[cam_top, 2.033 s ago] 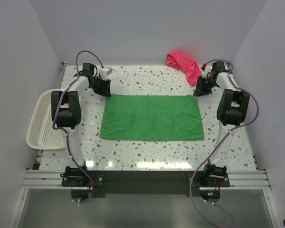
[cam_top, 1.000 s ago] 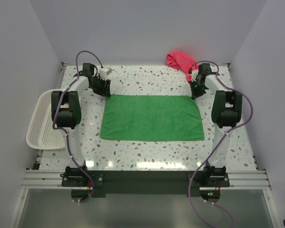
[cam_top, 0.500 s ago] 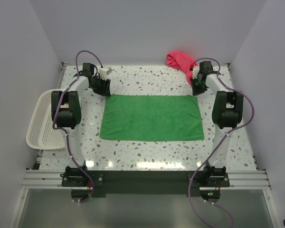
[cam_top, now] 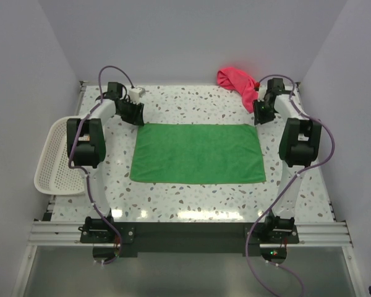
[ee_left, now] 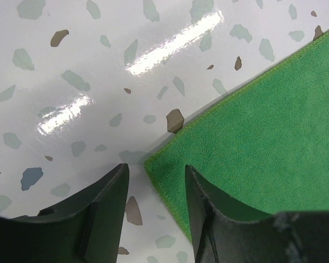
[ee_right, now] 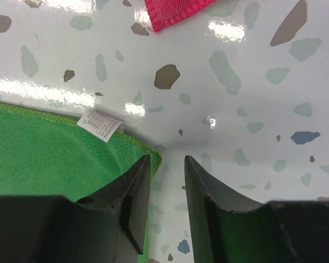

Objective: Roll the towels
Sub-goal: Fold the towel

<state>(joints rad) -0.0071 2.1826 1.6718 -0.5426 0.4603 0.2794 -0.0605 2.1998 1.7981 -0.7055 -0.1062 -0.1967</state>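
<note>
A bright green towel (cam_top: 198, 153) lies spread flat in the middle of the table. My left gripper (cam_top: 136, 117) hovers open at its far left corner (ee_left: 153, 161), which lies between the two fingers. My right gripper (cam_top: 260, 117) is open at the far right corner (ee_right: 153, 159), one finger over the towel's edge, the other over bare table. A white label (ee_right: 99, 124) is sewn at that corner. A pink-red towel (cam_top: 238, 81) lies crumpled at the back right; its edge (ee_right: 172, 11) shows in the right wrist view.
A white mesh basket (cam_top: 54, 158) hangs off the table's left edge. Walls close in the table at the back and both sides. The green towel (cam_top: 191, 105) stretches between the two grippers.
My right gripper has opened and shifted slightly right to the green towel's far right corner. The left arm and both towels have not moved.
</note>
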